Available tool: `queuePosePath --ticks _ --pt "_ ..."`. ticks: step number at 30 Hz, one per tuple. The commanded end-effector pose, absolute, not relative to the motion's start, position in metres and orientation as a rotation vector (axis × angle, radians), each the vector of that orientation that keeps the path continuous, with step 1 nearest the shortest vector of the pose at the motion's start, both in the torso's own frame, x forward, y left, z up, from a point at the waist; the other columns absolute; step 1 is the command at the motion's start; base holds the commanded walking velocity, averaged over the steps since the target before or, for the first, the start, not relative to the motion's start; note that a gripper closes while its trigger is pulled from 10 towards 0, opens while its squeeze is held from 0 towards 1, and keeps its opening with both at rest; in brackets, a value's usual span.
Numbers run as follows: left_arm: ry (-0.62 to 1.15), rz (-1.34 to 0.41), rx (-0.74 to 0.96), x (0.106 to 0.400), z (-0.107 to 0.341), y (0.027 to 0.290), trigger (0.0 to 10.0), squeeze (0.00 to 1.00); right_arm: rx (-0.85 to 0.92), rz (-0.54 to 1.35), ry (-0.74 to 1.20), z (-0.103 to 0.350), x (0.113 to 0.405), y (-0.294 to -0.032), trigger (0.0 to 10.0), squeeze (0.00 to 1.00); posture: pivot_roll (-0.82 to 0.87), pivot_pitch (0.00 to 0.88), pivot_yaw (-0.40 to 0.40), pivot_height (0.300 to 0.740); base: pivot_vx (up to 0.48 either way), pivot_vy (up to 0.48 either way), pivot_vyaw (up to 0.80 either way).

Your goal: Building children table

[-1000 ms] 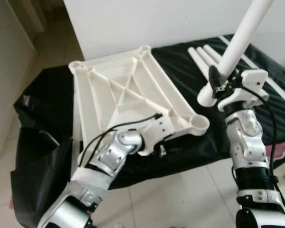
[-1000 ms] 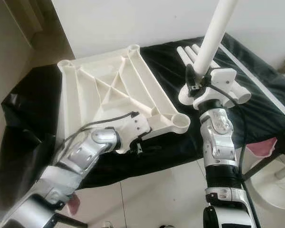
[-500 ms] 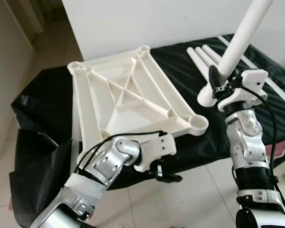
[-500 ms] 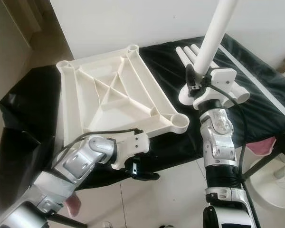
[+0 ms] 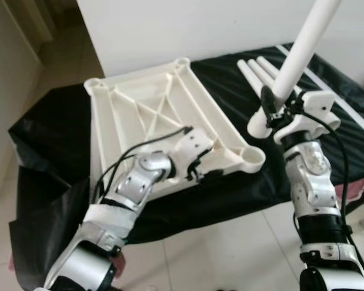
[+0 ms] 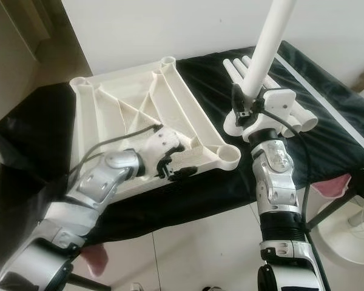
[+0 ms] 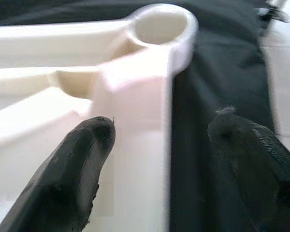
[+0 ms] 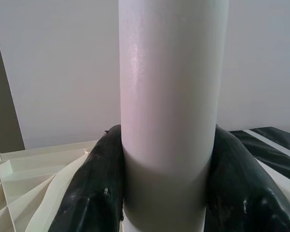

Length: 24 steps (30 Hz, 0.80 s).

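The black-covered worktop point(image 5: 60, 127) is carrying the upturned white tabletop point(image 5: 151, 115). Spare legs point(image 6: 242, 66) are lying beside it. The right claw point(image 5: 273, 106) is gripping a white leg point(image 5: 297, 54), tilted. The left claw point(image 7: 159, 140) is standing open, straddling the tabletop's near rim.

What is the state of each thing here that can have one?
Tabletop: lying upside down on the black cover, ribs up.
Corner socket: empty.
Held leg: gripped, tilted upward.
Spare legs: lying flat.
Left gripper: open, straddling the tabletop's edge.
Right gripper: shut on held leg.
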State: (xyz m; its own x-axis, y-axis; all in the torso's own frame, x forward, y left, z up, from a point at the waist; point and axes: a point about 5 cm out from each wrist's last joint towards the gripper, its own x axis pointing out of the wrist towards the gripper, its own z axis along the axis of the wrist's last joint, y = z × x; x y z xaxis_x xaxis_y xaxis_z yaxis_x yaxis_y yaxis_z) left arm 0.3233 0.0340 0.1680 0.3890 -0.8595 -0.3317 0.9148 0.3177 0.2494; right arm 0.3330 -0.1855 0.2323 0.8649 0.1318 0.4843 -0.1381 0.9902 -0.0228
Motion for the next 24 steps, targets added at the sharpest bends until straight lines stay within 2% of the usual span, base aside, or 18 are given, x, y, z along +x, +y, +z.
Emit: queuePosePath --ticks 1,7,14,24 --pt "0.170 -1.148 0.479 0.323 0.157 0.036 10.0 0.00 0.018 0.152 -0.508 0.233 0.333 -0.184 10.0 0.00 -0.03 0.067 0.045 0.740 0.000 0.000 0.00" --pt "0.254 -1.164 0.549 0.317 0.127 0.031 10.0 0.00 0.011 0.143 -0.514 0.235 0.333 -0.188 10.0 0.00 -0.03 0.067 0.048 0.740 0.000 0.000 0.00" --pt "0.285 -1.207 0.569 0.308 0.116 0.025 10.0 0.00 0.003 0.132 -0.523 0.239 0.332 -0.190 10.0 0.00 -0.05 0.074 0.060 0.740 0.000 0.000 0.00" --pt "0.290 -1.425 0.423 0.285 0.125 0.018 10.0 0.00 -0.008 0.110 -0.528 0.239 0.329 -0.197 10.0 0.00 -0.06 0.084 0.079 0.740 0.000 0.000 0.00"
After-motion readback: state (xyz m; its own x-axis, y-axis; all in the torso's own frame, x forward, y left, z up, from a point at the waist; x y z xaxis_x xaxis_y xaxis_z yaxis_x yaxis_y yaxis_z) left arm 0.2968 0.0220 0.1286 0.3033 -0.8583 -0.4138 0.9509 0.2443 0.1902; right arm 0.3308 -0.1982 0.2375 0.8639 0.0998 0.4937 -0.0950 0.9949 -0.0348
